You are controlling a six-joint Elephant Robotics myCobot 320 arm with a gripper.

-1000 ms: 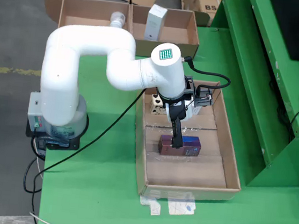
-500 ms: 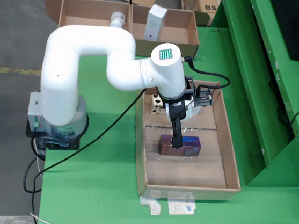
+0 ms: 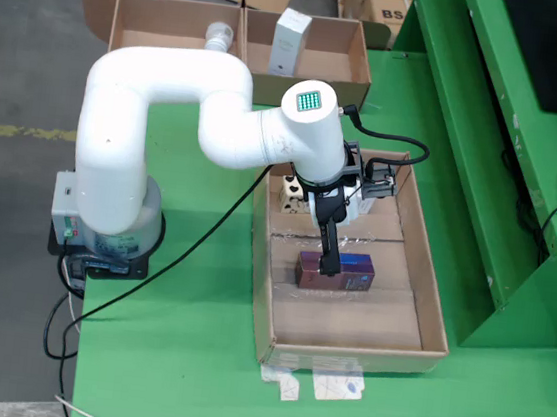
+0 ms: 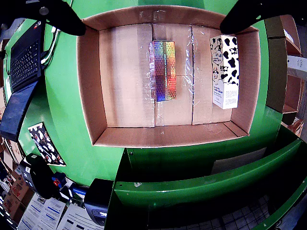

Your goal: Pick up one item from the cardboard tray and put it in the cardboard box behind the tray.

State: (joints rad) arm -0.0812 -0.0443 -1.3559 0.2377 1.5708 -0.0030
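The cardboard tray (image 3: 428, 306) lies on the green table. Inside it are a dark, shiny purple-blue box (image 3: 347, 274) and a cow-patterned carton (image 3: 287, 191) half hidden by the arm. The white arm holds my gripper (image 3: 330, 257) above the purple box. The wrist view looks straight down on the tray (image 4: 91, 86), with the holographic box (image 4: 163, 71) in the middle and the cow carton (image 4: 224, 72) to the right. My gripper (image 4: 153, 26) is open. Its black fingers (image 4: 62, 14) stand wide apart at the top corners with nothing between them.
Behind the tray is a two-part cardboard box (image 3: 178, 31) holding a white carton (image 3: 291, 41) and a pale bottle (image 3: 219, 33). The arm's base (image 3: 105, 229) and its cable sit to the left. A raised green frame (image 3: 485, 162) borders the tray on the right.
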